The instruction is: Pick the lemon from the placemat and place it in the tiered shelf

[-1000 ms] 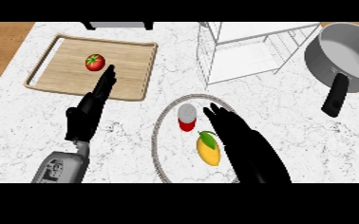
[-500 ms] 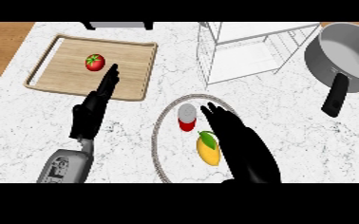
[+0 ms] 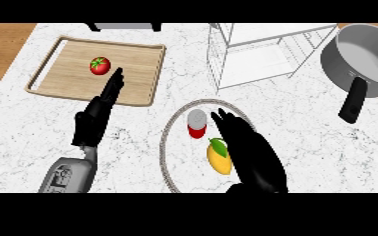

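White marble covered the table point(image 3: 295, 130), with a strip of brown wood at the far left edge of the frame. At upper left lay a wooden tray point(image 3: 140, 75) carrying a red tomato point(image 3: 100, 65). Just below it the left hand point(image 3: 96, 117) rested with its fingers straight and together, their tips reaching over the tray's lower edge beside the tomato. At lower centre sat a round placemat point(image 3: 171, 140) holding a small red can with a grey top point(image 3: 196, 123) and, below that, the yellow lemon point(image 3: 216, 159) with its green leaf. The right hand point(image 3: 255, 157) lay flat over the mat's right half, fingers straight, against the lemon's right side but not curled around it. At upper right stood the white wire tiered shelf point(image 3: 258, 55), and beyond it, at the frame's right edge, a grey pot point(image 3: 354, 60) with a black handle.
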{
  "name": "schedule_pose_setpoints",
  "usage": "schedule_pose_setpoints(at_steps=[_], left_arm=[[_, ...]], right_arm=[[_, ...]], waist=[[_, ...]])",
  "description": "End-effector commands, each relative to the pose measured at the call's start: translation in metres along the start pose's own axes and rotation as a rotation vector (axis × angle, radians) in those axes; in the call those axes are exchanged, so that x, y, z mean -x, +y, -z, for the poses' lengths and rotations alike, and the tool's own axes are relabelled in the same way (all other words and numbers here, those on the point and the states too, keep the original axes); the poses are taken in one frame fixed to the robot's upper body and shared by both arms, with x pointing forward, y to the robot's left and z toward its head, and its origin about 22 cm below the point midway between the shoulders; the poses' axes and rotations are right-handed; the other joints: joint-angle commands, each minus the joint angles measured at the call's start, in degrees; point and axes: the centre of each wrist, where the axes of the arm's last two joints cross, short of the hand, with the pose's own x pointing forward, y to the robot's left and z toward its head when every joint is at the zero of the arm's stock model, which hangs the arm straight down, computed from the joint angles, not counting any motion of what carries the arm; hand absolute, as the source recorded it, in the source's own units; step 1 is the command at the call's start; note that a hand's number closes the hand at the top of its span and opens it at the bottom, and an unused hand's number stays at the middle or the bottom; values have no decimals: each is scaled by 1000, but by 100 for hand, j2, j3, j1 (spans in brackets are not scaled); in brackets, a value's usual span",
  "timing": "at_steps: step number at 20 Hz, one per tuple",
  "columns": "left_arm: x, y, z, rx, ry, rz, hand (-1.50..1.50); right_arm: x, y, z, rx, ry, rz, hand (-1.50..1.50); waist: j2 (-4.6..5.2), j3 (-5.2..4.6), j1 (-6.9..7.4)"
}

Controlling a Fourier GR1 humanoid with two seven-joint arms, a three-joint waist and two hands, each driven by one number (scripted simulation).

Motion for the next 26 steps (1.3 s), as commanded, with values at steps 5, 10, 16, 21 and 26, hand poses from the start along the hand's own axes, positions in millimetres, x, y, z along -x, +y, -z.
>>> schedule_pose_setpoints(at_steps=[5,10,16,21,26], left_arm=[[-1,-14,-3,15,-6,-4,0],[12,-15,-5,5,2,-14,0],[20,-9,-2,19,-6,-10,0],[6,9,-3,15,11,-13,0],[-3,10,-6,-12,13,-12,0]], right_arm=[[0,6,25,-11,28,-39,-150],[11,24,27,-11,22,-48,-150],[38,19,31,-12,46,-55,-150],[23,57,35,-18,40,-50,-150],[25,72,57,-33,45,-42,-150]], waist=[[1,0,5],[2,0,0],[3,0,-12],[0,1,-2],[2,1,20]])
